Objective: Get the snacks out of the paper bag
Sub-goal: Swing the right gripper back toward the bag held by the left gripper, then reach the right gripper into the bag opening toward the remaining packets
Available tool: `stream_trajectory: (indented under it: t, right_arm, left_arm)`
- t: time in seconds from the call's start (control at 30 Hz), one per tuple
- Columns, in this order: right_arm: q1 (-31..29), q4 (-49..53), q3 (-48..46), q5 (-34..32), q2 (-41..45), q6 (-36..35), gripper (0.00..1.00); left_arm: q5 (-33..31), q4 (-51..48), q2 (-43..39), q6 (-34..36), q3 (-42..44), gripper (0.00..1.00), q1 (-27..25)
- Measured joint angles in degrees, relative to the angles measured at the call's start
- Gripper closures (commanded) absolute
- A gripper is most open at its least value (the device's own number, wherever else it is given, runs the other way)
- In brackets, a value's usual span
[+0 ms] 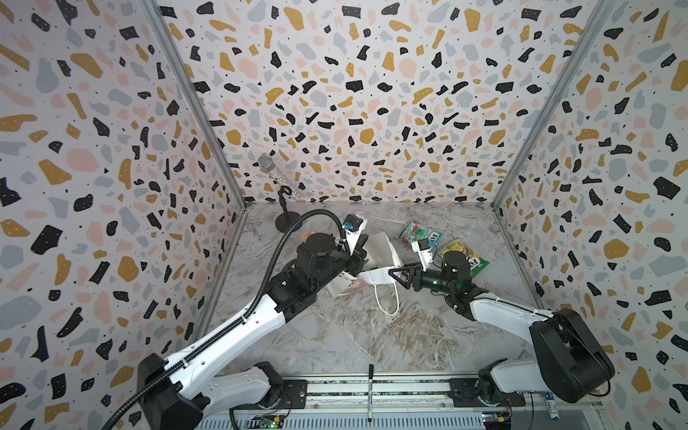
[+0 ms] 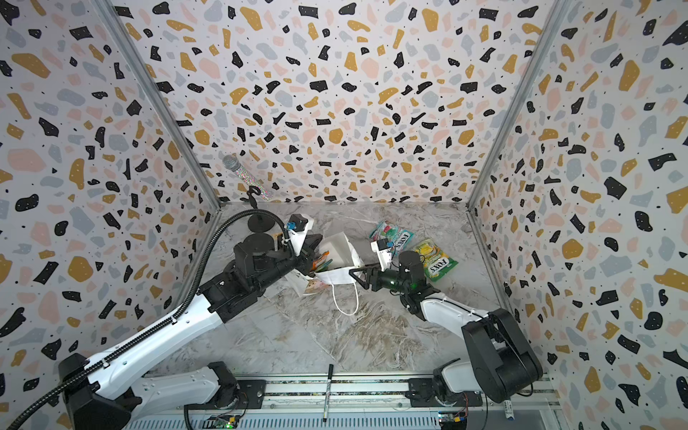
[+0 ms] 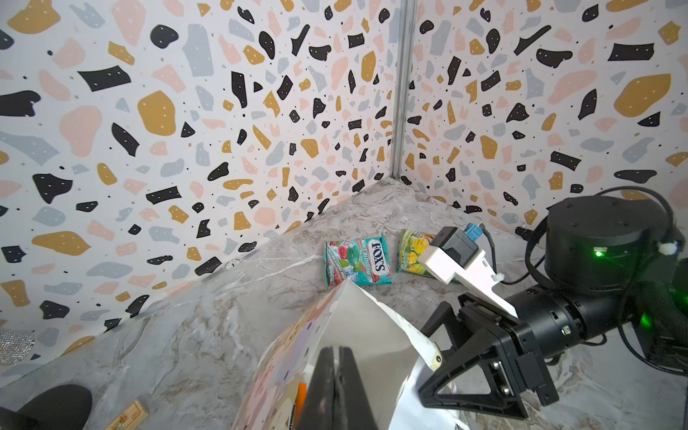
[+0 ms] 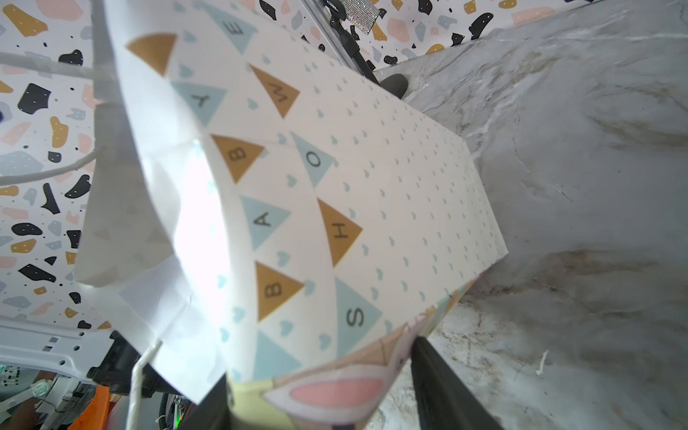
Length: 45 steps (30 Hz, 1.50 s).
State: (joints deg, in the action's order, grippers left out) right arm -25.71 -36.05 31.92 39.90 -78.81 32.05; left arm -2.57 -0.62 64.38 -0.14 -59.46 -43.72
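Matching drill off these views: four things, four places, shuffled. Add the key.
Things
1. teal packet
2. green-yellow packet
3. paper bag
4. pen

Places
A. lying across the front rail
B. partly hidden by the right arm in both top views
C. flat on the table, the farther back of the two loose packets
D. between the left arm and the right arm

Pairs: 1-C, 2-B, 3-D, 4-A
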Motion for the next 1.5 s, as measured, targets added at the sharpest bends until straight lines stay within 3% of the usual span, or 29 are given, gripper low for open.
stream_trajectory:
  t: [0.3, 0.57, 0.9, 1.03, 1.27, 1.5]
  right_arm:
    - [-1.6, -3.2, -4.0, -3.8, 1.0, 3.0, 0.38]
    - [-1.7, 4.4, -4.8, -12.3, 8.8, 2.8, 0.38]
    - [-1.8, 10.1, -8.3, -16.8, 9.0, 2.7, 0.38]
    - [-2.1, 10.6, -9.5, -17.2, 9.0, 2.8, 0.39]
    - [-4.6, 7.3, -9.8, -17.0, 4.3, 4.4, 0.40]
    - [-10.8, -4.3, -8.4, -17.5, -7.9, 9.0, 0.41]
  left_arm:
    - [1.8, 0.2, -0.1, 1.5, 0.1, 1.00, -0.1]
    - [1.0, -5.7, 0.9, 4.1, -3.8, 1.00, -0.1]
    - [12.2, -13.5, 3.0, 5.4, -6.3, 1.00, -0.1]
    - [14.0, -15.2, 4.6, 5.0, -6.3, 1.00, -0.3]
    - [9.3, -15.8, 4.8, 4.8, -6.1, 1.00, -0.4]
    - [-1.7, -16.0, 4.6, 5.8, -4.0, 1.00, -0.7]
